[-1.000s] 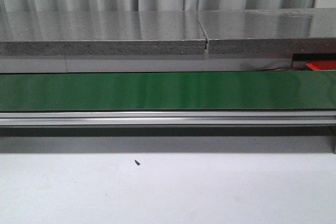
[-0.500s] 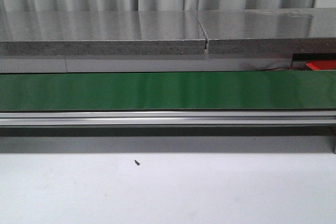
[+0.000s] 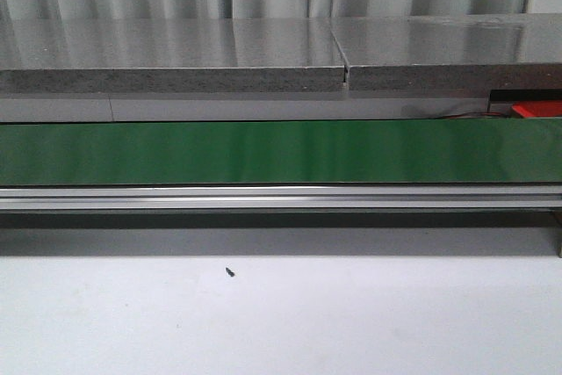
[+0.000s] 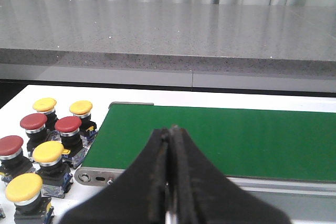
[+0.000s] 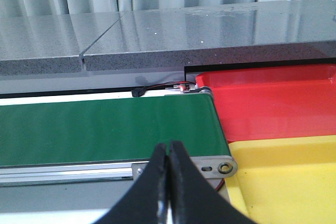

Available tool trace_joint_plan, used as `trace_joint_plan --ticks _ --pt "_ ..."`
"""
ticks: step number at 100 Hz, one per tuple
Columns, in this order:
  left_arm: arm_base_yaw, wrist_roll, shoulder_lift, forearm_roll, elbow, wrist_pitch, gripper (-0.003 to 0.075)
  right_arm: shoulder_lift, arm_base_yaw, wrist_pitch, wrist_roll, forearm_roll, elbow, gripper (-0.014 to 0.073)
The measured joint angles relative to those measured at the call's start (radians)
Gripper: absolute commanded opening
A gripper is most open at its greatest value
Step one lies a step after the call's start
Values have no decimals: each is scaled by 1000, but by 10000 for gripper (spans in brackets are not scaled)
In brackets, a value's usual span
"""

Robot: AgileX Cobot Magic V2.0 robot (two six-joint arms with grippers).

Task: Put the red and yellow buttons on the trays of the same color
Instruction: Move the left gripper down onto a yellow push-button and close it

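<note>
In the left wrist view several push buttons stand in a cluster on the white table beside the end of the green belt [image 4: 220, 135]: red-capped ones [image 4: 33, 121] [image 4: 68, 125] [image 4: 10, 145] and yellow-capped ones [image 4: 44, 104] [image 4: 81, 107] [image 4: 48, 151] [image 4: 23, 187]. My left gripper [image 4: 169, 135] is shut and empty, above the belt's near edge. In the right wrist view a red tray [image 5: 273, 100] and a yellow tray [image 5: 286, 177] sit past the belt's other end. My right gripper [image 5: 168, 148] is shut and empty, over the belt's rail. Neither gripper shows in the front view.
The green belt [image 3: 281, 151] runs across the front view, with an aluminium rail [image 3: 281, 197] along its near side and a grey stone counter [image 3: 176, 54] behind. A corner of the red tray [image 3: 537, 110] shows at far right. A small dark speck [image 3: 229, 272] lies on the white table.
</note>
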Motion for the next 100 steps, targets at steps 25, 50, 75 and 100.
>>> trace_joint_plan --ticks 25,50,75,100 --pt "0 0 207 -28 -136 10 -18 0 0 0 0 0 0 -67" --pt "0 0 416 -42 -233 46 270 0 0 0 0 0 0 -67" --pt "0 0 602 -44 -338 90 578 0 0 0 0 0 0 -67" --pt "49 -79 762 -57 -500 250 545 0 0 0 0 0 0 -67"
